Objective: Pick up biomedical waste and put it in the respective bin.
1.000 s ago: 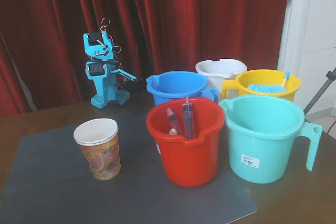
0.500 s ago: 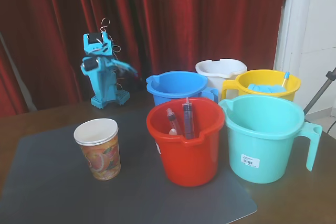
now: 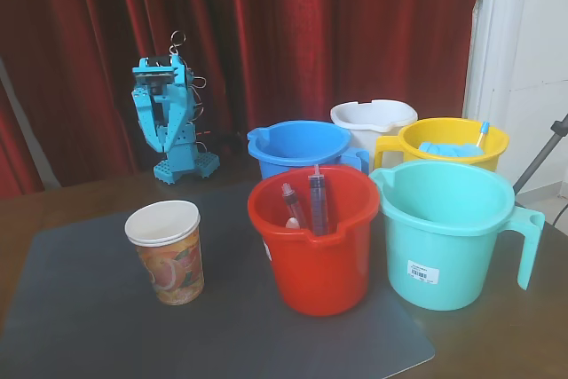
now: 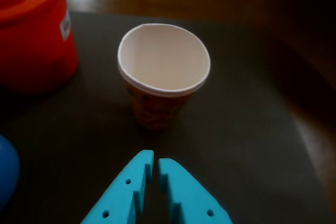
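Observation:
The paper cup with a white rim and orange-red fruit print stands upright on the grey mat at the front left. In the wrist view the cup is straight ahead, empty, with white inside. The turquoise bucket with spout, handle and barcode sticker stands at the right, empty. My blue arm is folded up at the back left, and its gripper is tilted forward, towards the cup. In the wrist view the gripper is shut and empty, its fingertips together, short of the cup.
A red bucket holding two syringes stands between cup and turquoise bucket; it shows at the wrist view's top left. Blue, white and yellow buckets stand behind. The grey mat lies on a brown table.

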You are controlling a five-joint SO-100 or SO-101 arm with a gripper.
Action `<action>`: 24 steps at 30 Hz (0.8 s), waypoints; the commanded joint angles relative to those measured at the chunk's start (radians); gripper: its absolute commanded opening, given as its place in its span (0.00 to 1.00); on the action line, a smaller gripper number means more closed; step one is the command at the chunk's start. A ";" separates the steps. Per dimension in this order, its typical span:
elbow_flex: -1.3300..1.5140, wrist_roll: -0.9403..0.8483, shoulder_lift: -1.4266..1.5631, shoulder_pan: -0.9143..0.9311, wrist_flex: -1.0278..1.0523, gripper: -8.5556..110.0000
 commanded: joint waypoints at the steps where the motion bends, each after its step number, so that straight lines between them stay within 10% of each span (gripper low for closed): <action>1: -0.008 0.037 0.008 0.002 -0.008 0.10; 7: -0.006 0.094 -0.023 -0.135 -0.005 0.32; 24: -0.015 0.084 -0.661 -0.132 -0.528 0.33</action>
